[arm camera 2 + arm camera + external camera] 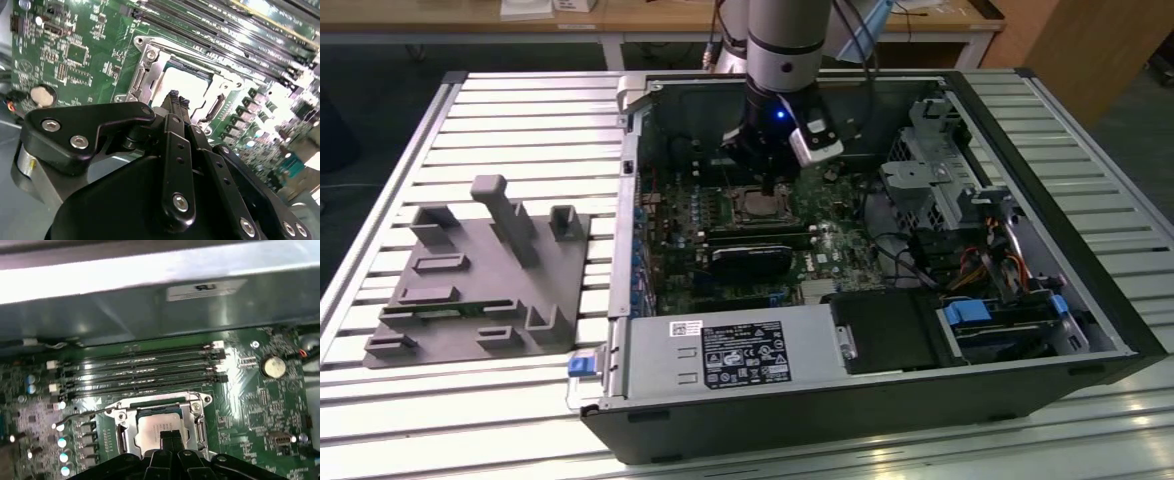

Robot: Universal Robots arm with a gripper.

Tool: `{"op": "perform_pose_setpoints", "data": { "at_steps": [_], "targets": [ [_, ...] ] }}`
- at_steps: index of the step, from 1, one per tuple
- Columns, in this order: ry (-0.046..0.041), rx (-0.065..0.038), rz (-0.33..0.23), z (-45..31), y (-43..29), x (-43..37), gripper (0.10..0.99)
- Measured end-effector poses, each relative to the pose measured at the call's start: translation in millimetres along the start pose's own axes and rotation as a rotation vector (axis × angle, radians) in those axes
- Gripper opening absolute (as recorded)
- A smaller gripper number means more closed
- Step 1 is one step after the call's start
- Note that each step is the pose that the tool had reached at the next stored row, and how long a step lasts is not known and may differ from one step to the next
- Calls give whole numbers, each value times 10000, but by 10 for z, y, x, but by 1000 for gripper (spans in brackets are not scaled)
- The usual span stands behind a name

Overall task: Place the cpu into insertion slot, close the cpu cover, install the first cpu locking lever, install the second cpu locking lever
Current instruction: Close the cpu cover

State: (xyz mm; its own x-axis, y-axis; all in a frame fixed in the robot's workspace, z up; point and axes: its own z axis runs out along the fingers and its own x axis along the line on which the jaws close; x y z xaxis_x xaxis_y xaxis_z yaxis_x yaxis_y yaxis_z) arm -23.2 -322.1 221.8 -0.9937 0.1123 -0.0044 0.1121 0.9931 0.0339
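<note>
The cpu (159, 426) lies flat in the insertion slot (758, 208) on the green motherboard, its silver-grey top showing. The cpu cover (121, 425), a silvery frame, lies down around it; its window leaves the chip (189, 84) bare in both wrist views. A thin wire lever (80, 414) sticks out sideways from the socket's corner. My gripper (167, 436) hangs just over the chip's edge, its two black fingertips (173, 94) pressed together and shut with nothing between them. In the exterior view the gripper (751, 178) stands inside the open case, right above the socket.
Long memory slots (140, 370) run beside the socket, with the case wall (150, 305) behind them. A coin battery (274, 366) sits on the board. The labelled power supply (744, 352) and drive cage (934, 165) crowd the case. A grey fixture (480, 270) stands at the exterior view's left.
</note>
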Motion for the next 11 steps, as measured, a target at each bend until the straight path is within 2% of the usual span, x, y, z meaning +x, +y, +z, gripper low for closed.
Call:
{"op": "perform_pose_setpoints", "data": {
  "at_steps": [2,4,11],
  "targets": [
    [10,1,-294,0,0,0,106],
    [9,8,-281,1,0,0,106],
    [-14,37,319,-3,0,0,106]
  ]
}}
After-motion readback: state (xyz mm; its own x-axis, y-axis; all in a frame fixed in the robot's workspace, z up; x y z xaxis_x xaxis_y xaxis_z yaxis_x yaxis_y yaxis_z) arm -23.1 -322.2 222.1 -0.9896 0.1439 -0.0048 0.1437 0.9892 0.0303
